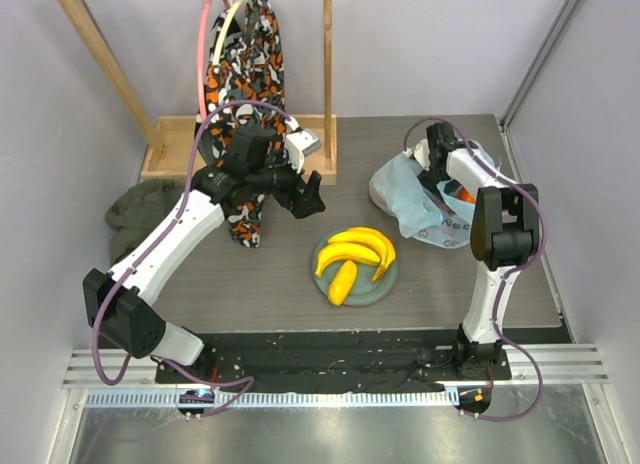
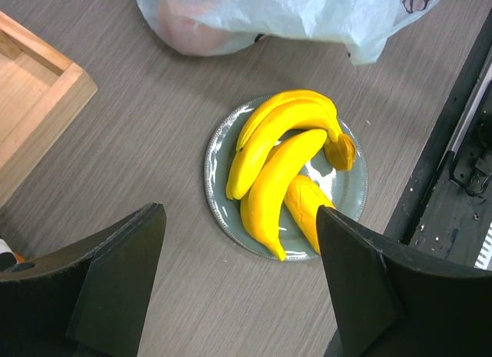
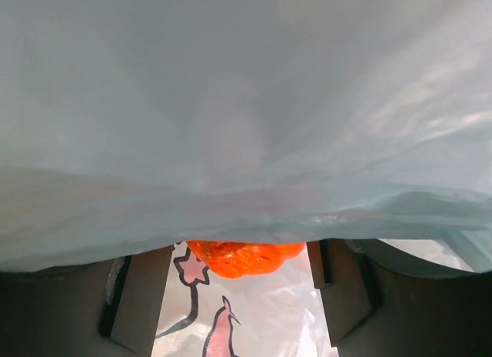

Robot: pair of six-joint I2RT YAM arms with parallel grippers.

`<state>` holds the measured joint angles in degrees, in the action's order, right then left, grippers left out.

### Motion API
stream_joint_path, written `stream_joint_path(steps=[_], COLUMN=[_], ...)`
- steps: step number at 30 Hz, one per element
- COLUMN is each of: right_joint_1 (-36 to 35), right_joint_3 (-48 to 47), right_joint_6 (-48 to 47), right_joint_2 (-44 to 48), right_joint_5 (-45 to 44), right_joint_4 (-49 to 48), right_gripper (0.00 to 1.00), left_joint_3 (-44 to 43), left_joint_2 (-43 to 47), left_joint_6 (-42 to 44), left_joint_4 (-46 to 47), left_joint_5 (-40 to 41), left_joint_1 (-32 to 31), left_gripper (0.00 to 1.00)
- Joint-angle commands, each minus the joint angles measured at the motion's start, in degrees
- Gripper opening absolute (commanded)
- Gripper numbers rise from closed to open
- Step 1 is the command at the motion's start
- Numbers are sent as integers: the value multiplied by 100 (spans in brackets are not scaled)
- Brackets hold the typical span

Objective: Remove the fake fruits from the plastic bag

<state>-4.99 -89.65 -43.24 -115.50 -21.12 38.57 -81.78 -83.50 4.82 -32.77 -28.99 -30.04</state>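
The yellow banana bunch (image 1: 358, 246) and the single yellow-orange long fruit (image 1: 342, 281) lie on a grey-green plate (image 1: 389, 281) at the table's middle. They also show in the left wrist view, bunch (image 2: 286, 126) and long fruit (image 2: 309, 215). The light-blue plastic bag (image 1: 412, 196) lies crumpled at the right. My left gripper (image 1: 306, 195) is open and empty, hovering left of the plate (image 2: 217, 211). My right gripper (image 3: 242, 307) is open inside the bag (image 3: 246, 103). The small ribbed orange fruit (image 3: 244, 257) sits just beyond its fingertips. A reddish shape (image 2: 196, 30) shows through the bag.
A wooden frame with a base tray (image 1: 175, 149) stands at the back left, with the orange-black-white patterned cloth (image 1: 247, 74) hanging from it. A dark green cloth (image 1: 140, 206) lies at the left edge. A black mat (image 1: 330, 349) runs along the near edge.
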Motion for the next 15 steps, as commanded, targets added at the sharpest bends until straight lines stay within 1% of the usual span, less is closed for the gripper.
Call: stream_joint_path(steps=[1, 6, 7, 10, 12, 13, 14, 15], right_joint_1=[77, 157, 157, 174, 174, 174, 174, 174], right_joint_3=[70, -123, -167, -124, -115, -114, -106, -114], right_joint_6=[-123, -105, -114, -307, -508, -570, -623, -667], right_joint_2=[-218, -490, -526, -570, -579, -570, -535, -448], right_joint_5=[-541, -796, -849, -1139, -1305, -1333, -1350, -1333], right_joint_4=[-25, 361, 406, 380, 336, 310, 292, 257], right_gripper=[74, 77, 79, 78, 72, 67, 57, 51], left_joint_3=[74, 153, 162, 215, 259, 276, 294, 346], left_joint_2=[159, 247, 264, 326, 352, 378, 396, 431], left_joint_6=[10, 37, 45, 45, 45, 45, 45, 45], left_joint_4=[201, 192, 192, 192, 227, 236, 236, 254], left_joint_5=[-36, -19, -19, -19, -19, -27, -27, -27], left_joint_1=[-19, -28, -28, -10, 7, 16, 25, 33], left_gripper=[84, 84, 84, 84, 84, 84, 85, 84])
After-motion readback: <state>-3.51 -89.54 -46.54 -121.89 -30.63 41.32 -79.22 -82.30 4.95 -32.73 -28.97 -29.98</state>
